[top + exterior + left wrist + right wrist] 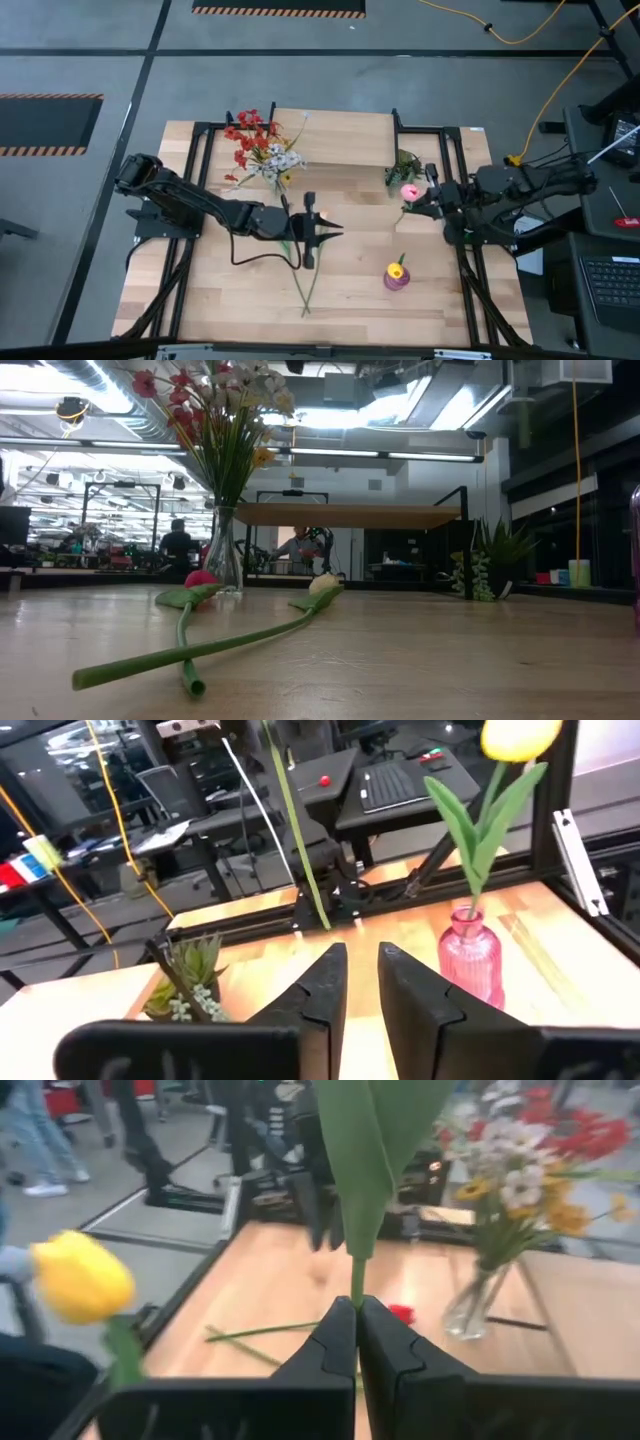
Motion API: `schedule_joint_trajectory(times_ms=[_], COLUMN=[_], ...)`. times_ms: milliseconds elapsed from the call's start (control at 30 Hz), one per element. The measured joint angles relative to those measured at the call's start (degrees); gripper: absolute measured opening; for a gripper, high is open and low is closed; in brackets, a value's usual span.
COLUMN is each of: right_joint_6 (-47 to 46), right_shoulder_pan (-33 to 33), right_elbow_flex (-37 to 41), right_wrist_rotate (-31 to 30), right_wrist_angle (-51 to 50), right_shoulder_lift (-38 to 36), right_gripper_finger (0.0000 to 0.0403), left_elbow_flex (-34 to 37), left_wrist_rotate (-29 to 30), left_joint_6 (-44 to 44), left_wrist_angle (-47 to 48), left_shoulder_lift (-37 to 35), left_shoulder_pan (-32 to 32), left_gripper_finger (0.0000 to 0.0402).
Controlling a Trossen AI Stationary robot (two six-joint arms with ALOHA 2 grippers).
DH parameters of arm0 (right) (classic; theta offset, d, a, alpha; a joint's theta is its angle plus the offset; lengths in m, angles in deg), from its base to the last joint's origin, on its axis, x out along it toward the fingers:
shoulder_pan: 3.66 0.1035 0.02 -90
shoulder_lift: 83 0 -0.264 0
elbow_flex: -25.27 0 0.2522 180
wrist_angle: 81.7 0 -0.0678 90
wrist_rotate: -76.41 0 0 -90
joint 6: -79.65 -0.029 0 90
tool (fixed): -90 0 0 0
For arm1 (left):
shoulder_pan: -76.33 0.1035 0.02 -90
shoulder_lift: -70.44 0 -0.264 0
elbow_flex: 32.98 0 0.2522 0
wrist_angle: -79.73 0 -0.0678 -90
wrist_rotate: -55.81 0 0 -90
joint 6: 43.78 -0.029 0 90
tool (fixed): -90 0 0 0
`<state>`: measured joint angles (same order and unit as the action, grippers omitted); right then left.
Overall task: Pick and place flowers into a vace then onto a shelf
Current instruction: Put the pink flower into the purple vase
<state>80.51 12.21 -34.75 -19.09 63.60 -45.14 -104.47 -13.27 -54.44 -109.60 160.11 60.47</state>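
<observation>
My right gripper [418, 200] hangs at the table's right side, shut on a pink tulip [409, 190]. My left gripper [312, 228] hovers over the table's middle, its fingers [410, 995] a narrow gap apart with nothing between them. Below it a red tulip [200, 580] and a cream tulip [322, 585] lie flat on the table, stems crossing. A glass vase [225, 560] holding red, white and yellow sprays [262, 145] stands at the far left, next to the shelf [350, 515]. A yellow tulip [398, 265] stands in a small pink vase [470, 950]. My right gripper pinches the pink tulip's green stem [357, 1275] between its two fingers, high on the stem, under a broad leaf [365, 1150]. The fingers reach nearly level from the table's right side and lie across the stem. The tulip stands upright above them, clear of the table.
A small green potted plant [403, 165] stands at the far right, close to my right gripper. Black frame rails [195, 200] run along both sides of the table. Bare wood lies at the near left. People show in the room beyond.
</observation>
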Motion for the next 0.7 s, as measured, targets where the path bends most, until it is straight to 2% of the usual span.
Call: schedule_joint_trajectory(times_ms=[167, 333, 567, 700], right_joint_6=[-2.44, -6.39, -8.65, -9.83], right_shoulder_pan=[5.05, 12.03, 22.81, 28.52], right_elbow_flex=[-1.09, -1.09, -0.99, 2.23], right_wrist_rotate=[-0.54, -9.19, -18.14, -22.53], right_wrist_angle=[-1.26, -3.86, -3.65, 1.45], right_shoulder_lift=[0.07, 0.23, 1.39, 2.30], right_gripper_finger=[0.0000, 0.0000, 0.0000, 0.0000], left_elbow_flex=[0.00, 0.00, 0.00, 0.00], left_wrist_rotate=[0.62, 0.76, 0.75, 0.75], left_joint_6=[0.00, 0.41, 0.46, 0.46], left_wrist_angle=[-0.18, -0.20, -0.20, -0.20], left_shoulder_lift=[0.00, 0.00, 0.00, 0.00], left_shoulder_pan=[-0.74, -0.72, -0.72, -0.72], left_gripper_finger=[0.0041, 0.0033, 0.0027, 0.0027])
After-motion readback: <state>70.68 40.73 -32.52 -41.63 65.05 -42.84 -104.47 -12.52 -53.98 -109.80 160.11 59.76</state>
